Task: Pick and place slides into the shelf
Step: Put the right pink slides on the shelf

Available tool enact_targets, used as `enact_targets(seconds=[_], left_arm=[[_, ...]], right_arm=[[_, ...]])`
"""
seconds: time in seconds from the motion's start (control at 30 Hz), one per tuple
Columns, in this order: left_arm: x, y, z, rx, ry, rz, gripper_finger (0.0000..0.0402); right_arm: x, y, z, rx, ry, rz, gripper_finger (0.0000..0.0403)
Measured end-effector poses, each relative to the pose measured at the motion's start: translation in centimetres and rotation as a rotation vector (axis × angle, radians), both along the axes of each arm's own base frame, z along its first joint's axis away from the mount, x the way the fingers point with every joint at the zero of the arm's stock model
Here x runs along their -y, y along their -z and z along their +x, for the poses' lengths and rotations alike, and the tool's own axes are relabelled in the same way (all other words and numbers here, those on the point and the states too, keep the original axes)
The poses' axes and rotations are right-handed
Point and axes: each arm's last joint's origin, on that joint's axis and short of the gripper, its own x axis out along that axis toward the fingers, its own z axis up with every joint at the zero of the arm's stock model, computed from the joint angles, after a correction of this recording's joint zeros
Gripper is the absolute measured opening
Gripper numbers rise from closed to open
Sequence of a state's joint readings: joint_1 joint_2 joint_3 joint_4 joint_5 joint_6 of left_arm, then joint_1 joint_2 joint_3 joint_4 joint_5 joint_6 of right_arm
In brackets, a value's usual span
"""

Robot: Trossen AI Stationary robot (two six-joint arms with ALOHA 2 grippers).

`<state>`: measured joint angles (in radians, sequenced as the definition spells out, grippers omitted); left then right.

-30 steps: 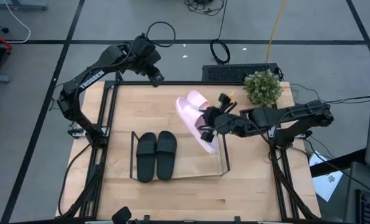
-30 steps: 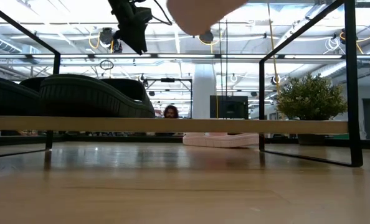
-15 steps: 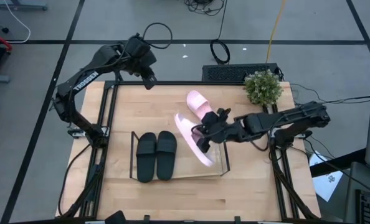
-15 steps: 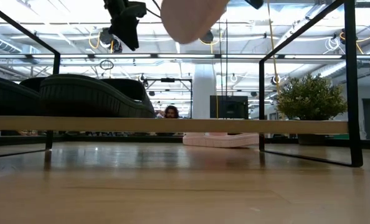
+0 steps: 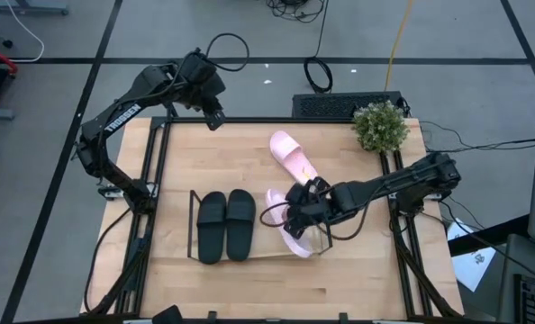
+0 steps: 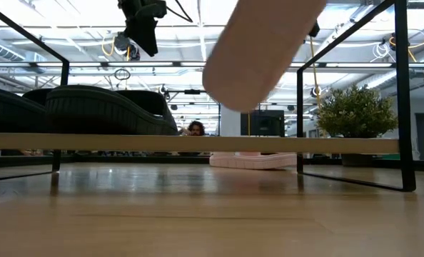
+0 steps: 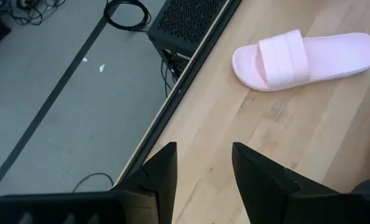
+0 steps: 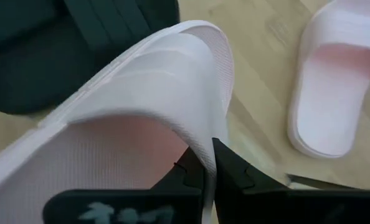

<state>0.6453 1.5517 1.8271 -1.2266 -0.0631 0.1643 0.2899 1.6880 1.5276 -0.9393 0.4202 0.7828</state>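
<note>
My right gripper is shut on one pale pink slide, which hangs tilted in the air over the right part of the clear shelf. In the low view this slide shows high above the shelf board. The other pink slide lies sole down on the table beyond the shelf. The black pair stands side by side on the shelf's left part. My left gripper is open, high over the table's far left corner, touching nothing. My right gripper pinches the pink slide's wide strap at its edge between the two fingers, one finger on the strap's underside and one on its outer side. The slide is lifted clear and tilted, its sole off the shelf.
A potted plant stands at the table's far right corner, with a dark box behind the far edge. Dark wire end frames rise at the shelf's ends. Bare wood lies in front of the shelf. A person shows far back in the room.
My right gripper has moved toward the table's near edge and downward, carrying the pink slide from above the table's middle to over the shelf's right part. The slide has turned in the hold and stays clear of the shelf. The other slides have kept still.
</note>
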Motion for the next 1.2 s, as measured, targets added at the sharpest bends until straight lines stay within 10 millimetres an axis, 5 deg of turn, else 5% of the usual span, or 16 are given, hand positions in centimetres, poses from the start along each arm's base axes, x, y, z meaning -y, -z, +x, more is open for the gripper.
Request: enact_targets(seconds=[0.17,0.4,0.9,1.2], left_arm=[[0.0,0.0,0.0,0.000,-0.001,-0.001,0.0149],[0.0,0.0,0.0,0.004,-0.005,-0.003,0.0149],[-0.1,0.0,0.1,0.003,0.008,0.009,0.0149],[-0.1,0.0,0.1,0.002,0.012,0.012,0.0149]], right_arm=[[0.0,1.0,0.5,-0.139,-0.061,-0.124,0.0000],[-0.1,-1.6,2.3,-0.278,-0.164,-0.302,0.0000],[1.1,-2.5,1.6,-0.449,-0.071,-0.196,0.0000],[1.3,-2.5,2.2,-0.404,-0.081,-0.195,0.0000]])
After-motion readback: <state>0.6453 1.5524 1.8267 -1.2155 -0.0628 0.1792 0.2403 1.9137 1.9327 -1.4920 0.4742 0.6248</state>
